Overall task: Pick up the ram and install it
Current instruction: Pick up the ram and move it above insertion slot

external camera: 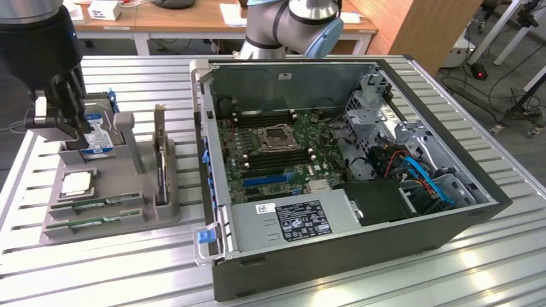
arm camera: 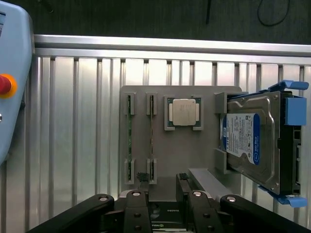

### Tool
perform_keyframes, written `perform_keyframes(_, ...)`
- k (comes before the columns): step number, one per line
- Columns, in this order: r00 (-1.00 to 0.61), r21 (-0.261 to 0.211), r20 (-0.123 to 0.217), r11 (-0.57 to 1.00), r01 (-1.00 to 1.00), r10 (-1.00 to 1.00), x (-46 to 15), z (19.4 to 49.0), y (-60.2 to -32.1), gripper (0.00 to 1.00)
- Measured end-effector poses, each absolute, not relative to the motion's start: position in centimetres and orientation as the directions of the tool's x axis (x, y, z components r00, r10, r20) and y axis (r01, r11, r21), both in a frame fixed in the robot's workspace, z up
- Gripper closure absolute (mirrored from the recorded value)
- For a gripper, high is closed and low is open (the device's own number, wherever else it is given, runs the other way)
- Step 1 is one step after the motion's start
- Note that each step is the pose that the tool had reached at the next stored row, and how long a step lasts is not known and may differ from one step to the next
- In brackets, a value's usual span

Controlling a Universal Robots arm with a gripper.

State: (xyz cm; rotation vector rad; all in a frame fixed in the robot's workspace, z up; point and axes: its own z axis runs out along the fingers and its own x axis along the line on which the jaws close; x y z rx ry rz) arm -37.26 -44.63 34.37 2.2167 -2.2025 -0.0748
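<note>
the ram [external camera: 96, 204] is sitting on its long edge in a slot of the grey holder [external camera: 119, 184], at the exterior view's left, on the ribbed metal tabletop [external camera: 358, 284]. a second green stick [external camera: 85, 222] is sitting in the next slot just beside it, and a processor chip [external camera: 77, 183] is lying on the other side of the ram. the hand [external camera: 61, 118] is hanging above the far part of the holder, near the blue-labelled hard drive [external camera: 98, 137], and it is not touching the ram. an open computer case [external camera: 341, 256] is standing at the exterior view's right, with its motherboard [external camera: 273, 147] showing inside.

in the wrist view the camera is looking down on the holder [arm camera: 194, 160]. the ram [arm camera: 151, 141] and the second green stick [arm camera: 129, 141] are standing parallel in their slots, with the processor chip [arm camera: 183, 111] beside the ram and the hard drive [arm camera: 248, 141] further on. the hand [arm camera: 163, 178] is spread: its two fingers [arm camera: 194, 204] are standing apart and are gripping nothing.
</note>
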Motion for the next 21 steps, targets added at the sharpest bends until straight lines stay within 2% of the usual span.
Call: perform_keyframes(21,0.006,0.045,-0.023,-0.007,-0.999,-1.0,-37.3,33.1,-44.6,0.65)
